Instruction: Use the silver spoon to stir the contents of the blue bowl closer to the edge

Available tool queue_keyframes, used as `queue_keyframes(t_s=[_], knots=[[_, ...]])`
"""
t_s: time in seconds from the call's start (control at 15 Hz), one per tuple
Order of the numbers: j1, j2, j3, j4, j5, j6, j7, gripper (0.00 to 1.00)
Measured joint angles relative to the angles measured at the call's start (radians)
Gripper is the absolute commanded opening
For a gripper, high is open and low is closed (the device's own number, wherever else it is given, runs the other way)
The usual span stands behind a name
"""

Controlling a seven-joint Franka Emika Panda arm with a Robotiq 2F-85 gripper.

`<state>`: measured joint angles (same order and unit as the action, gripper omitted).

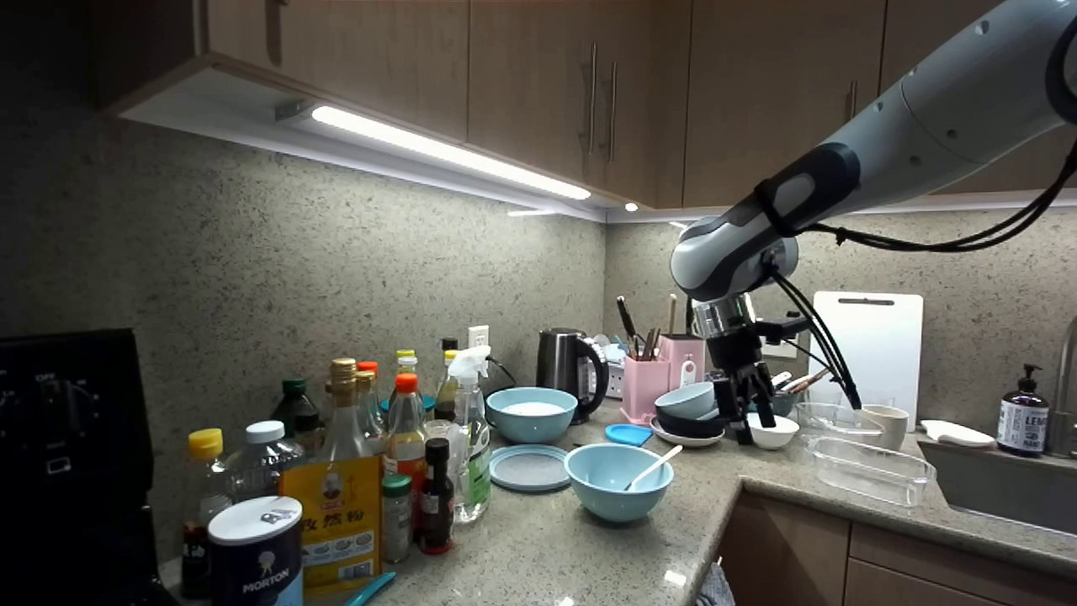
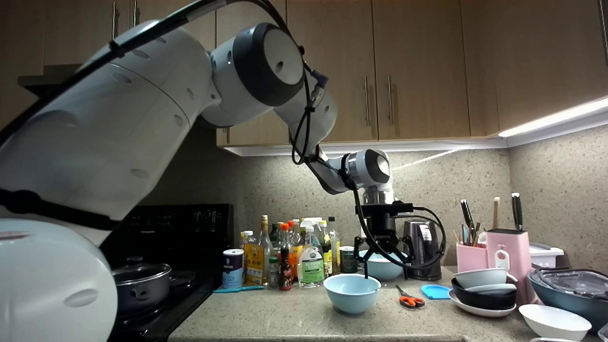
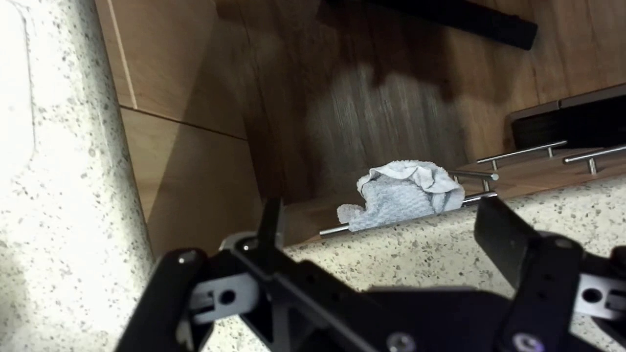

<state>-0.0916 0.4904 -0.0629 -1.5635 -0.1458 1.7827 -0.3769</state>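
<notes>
The light-blue bowl (image 1: 607, 498) stands upright near the counter's front edge in an exterior view; it also shows in an exterior view (image 2: 349, 299). The spoon (image 1: 655, 468), pale in this light, leans inside it with its handle over the rim; only its handle end (image 2: 383, 286) shows in an exterior view. I cannot make out the bowl's contents. My gripper (image 1: 756, 427) is open and empty, above the counter and apart from bowl and spoon. It points down in an exterior view (image 2: 385, 274). In the wrist view (image 3: 381, 210) its fingers are wide apart; bowl and spoon are out of view.
A second light-blue bowl (image 1: 532, 417) with something white inside stands farther back by the kettle (image 1: 562, 362). Orange-handled scissors (image 2: 411, 301), stacked bowls (image 2: 484, 289) and several bottles (image 1: 404, 421) stand around. A cloth (image 3: 406, 195) hangs below the counter edge (image 3: 415, 227).
</notes>
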Motion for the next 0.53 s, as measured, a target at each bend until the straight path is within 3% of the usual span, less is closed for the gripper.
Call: queue_keyframes(t_s=[0.4, 0.53], knots=[[-0.063, 0.143, 0.057, 0.180, 0.005, -0.081, -0.317, 1.00], [-0.063, 0.198, 0.065, 0.254, 0.005, -0.134, -0.368, 1.00]])
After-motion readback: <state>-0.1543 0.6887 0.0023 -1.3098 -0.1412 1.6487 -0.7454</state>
